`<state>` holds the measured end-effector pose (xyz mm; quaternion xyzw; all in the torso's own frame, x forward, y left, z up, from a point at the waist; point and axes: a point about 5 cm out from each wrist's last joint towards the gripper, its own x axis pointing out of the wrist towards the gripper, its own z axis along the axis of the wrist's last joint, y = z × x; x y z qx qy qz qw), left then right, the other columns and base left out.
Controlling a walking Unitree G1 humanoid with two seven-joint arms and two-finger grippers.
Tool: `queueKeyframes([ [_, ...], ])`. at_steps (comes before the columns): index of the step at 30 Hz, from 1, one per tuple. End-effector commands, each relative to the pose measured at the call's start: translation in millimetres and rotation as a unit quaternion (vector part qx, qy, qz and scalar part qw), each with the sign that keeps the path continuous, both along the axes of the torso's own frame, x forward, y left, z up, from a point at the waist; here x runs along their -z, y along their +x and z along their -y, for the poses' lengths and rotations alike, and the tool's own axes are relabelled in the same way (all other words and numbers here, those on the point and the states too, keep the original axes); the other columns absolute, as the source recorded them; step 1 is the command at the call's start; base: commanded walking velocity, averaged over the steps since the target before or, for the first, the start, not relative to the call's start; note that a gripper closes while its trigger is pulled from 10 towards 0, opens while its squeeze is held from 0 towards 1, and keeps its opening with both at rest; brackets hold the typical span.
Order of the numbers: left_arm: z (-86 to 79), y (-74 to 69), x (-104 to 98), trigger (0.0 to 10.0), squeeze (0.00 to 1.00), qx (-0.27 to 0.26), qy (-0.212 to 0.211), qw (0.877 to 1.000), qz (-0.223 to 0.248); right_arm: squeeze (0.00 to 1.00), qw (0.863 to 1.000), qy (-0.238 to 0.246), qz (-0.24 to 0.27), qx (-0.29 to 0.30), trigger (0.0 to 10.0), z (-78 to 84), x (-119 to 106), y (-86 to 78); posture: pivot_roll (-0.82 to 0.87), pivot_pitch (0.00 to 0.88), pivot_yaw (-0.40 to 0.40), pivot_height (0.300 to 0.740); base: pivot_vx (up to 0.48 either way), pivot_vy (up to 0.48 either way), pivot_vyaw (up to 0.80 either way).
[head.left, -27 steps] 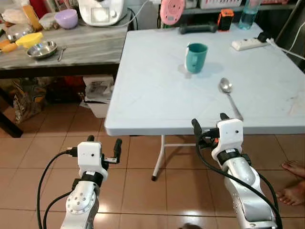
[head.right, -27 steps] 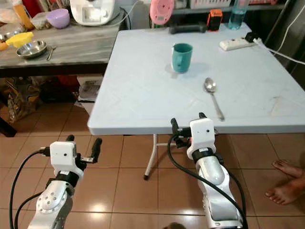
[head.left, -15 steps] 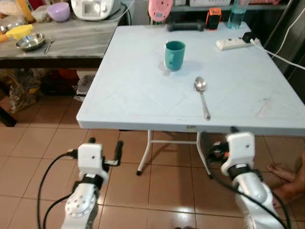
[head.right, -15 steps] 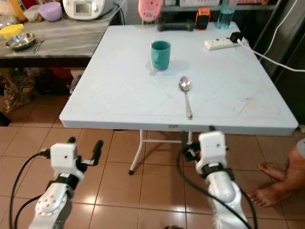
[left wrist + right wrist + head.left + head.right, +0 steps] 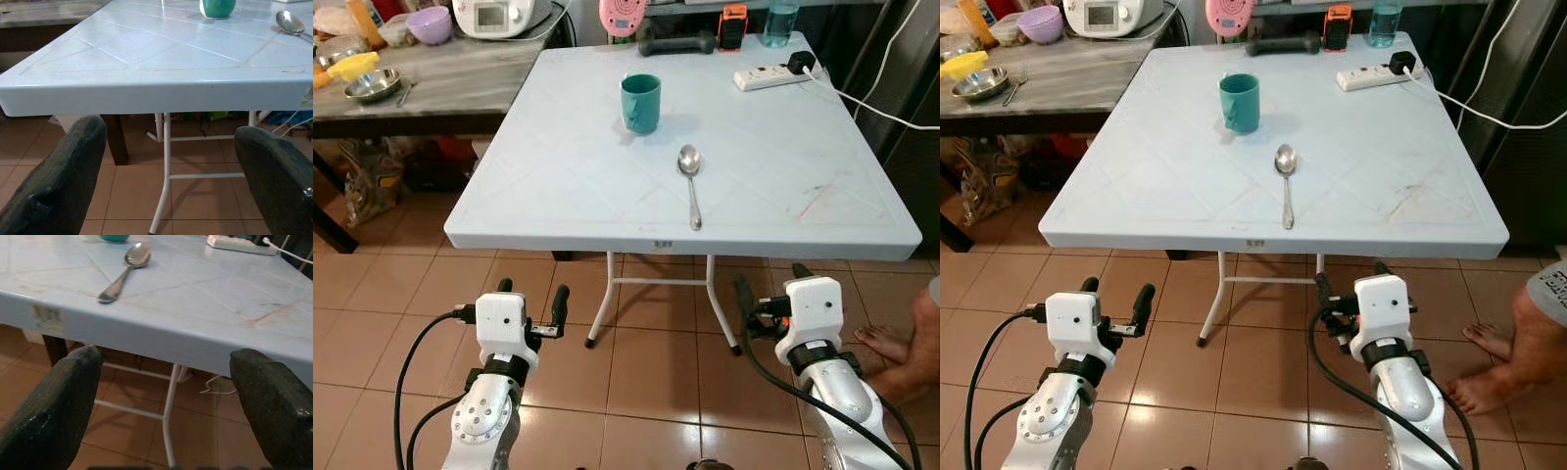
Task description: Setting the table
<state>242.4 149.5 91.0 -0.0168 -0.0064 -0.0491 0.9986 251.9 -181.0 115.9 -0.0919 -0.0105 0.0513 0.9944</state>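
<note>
A teal mug [image 5: 639, 102] stands upright on the pale blue folding table [image 5: 558, 186], toward its far middle. A metal spoon [image 5: 690, 182] lies in front of the mug, its handle pointing at the near edge. My left gripper [image 5: 530, 294] is open and empty, held at about table-top height before the table's near left part. My right gripper [image 5: 770, 282] is open and empty too, before the near edge on the right. The spoon [image 5: 122, 269] and the table edge [image 5: 146, 330] appear between the right fingers [image 5: 54, 416]. The mug [image 5: 217, 7] is far off in the left wrist view.
A white power strip [image 5: 773, 74] with a cable, a bottle [image 5: 780, 20] and a black dumbbell [image 5: 675, 41] sit at the table's far edge. A grey side table [image 5: 431, 83] at the left holds a steel bowl [image 5: 372, 88] and kitchenware. A person's foot [image 5: 891, 348] rests at the right.
The camera has backed away and shifted, so the whole table now lies farther ahead. Both grippers sit before the near edge instead of against it, still open.
</note>
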Motion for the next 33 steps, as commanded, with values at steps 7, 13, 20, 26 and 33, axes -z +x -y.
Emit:
queueKeyframes([
  [7, -1.3, -0.6, -8.0, 10.0, 0.00, 0.004, -0.009, 1.000, 0.019, 0.00, 1.000, 0.006, 0.009, -0.009, 10.0, -5.0, -6.3, 2.9, -0.16, 0.153, 0.101, 0.740, 0.000, 0.000, -0.53],
  [13, -1.0, -1.2, -9.5, 10.0, 0.00, 0.004, -0.014, 1.000, 0.022, 0.00, 1.000, 0.003, 0.012, -0.019, 10.0, -8.3, -7.9, 5.8, -0.15, 0.153, 0.095, 0.740, 0.294, 0.000, 0.00],
  [20, 1.0, -0.6, -9.8, 10.0, 0.00, 0.009, -0.016, 1.000, 0.023, 0.00, 1.000, 0.001, 0.019, -0.024, 10.0, -12.3, -10.9, 8.7, -0.16, 0.153, 0.093, 0.740, 0.361, 0.000, 0.00],
  [26, 2.9, 0.9, -10.5, 10.0, 0.00, 0.014, -0.017, 0.999, 0.025, 0.00, 0.999, 0.000, 0.023, -0.023, 10.0, -12.8, -12.6, 10.7, -0.16, 0.153, 0.096, 0.740, 0.385, 0.000, 0.00],
  [33, 4.7, 1.1, -10.0, 10.0, 0.00, 0.022, -0.018, 0.999, 0.022, 0.00, 0.999, 0.002, 0.029, -0.021, 10.0, -14.7, -15.1, 12.4, -0.16, 0.154, 0.104, 0.740, 0.374, 0.000, 0.00],
])
